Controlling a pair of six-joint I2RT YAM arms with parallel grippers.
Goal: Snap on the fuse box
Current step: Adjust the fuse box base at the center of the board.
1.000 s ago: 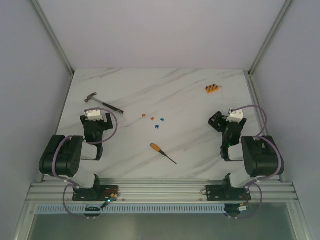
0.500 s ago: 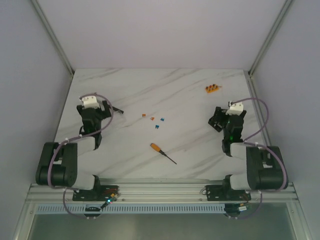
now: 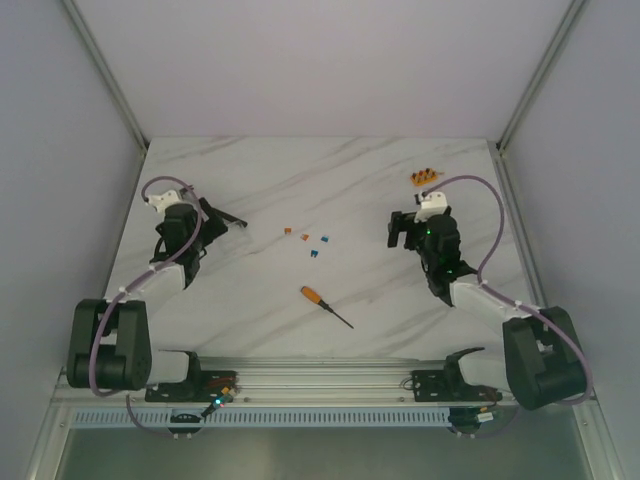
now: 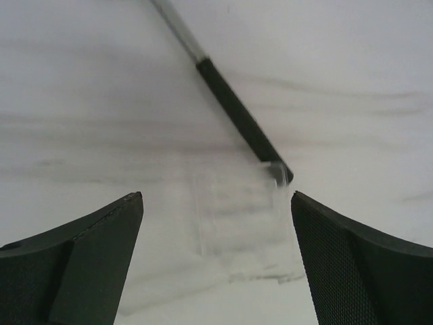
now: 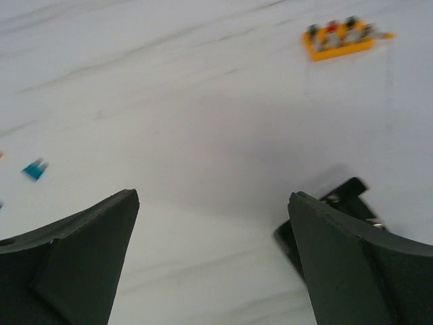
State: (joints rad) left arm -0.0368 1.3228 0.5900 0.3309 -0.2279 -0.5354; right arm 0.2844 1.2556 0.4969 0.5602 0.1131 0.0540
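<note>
Two grippers: the left gripper [image 4: 216, 196] and the right gripper [image 5: 213, 195] both had their fingers spread wide, with nothing held between them. That suited a reach, as neither had a part yet.
Fuse box: the fuse box [image 5: 342, 196] lay on the table [image 3: 380, 170] on the right side. In the wrist view it was low and partly hidden behind the right gripper's right-hand finger. From overhead it could not be told apart from the gripper above it.
Clear plastic piece: a see-through piece [image 4: 233, 210] lay flat on the table ahead of the left gripper, in line with the gap between its fingers. It was probably the cover meant to snap onto the box, which would explain why the left arm pointed there.
Hammer: the hammer [image 4: 240, 118] lay with the dark end of its handle touching or just beside the clear piece. It was close enough to get in the way of a grasp.
Split of work: each arm faced its own part, and the two parts were well apart, so one likely had to be carried to the other.
Bystanders: the orange block [image 5: 340, 39] sat beyond the right gripper. The loose fuses [image 3: 318, 243] and the screwdriver [image 3: 325, 306] lay mid-table between the arms, touching neither.
Progress: nothing had been lifted or joined, so the task looked to be at its start.
</note>
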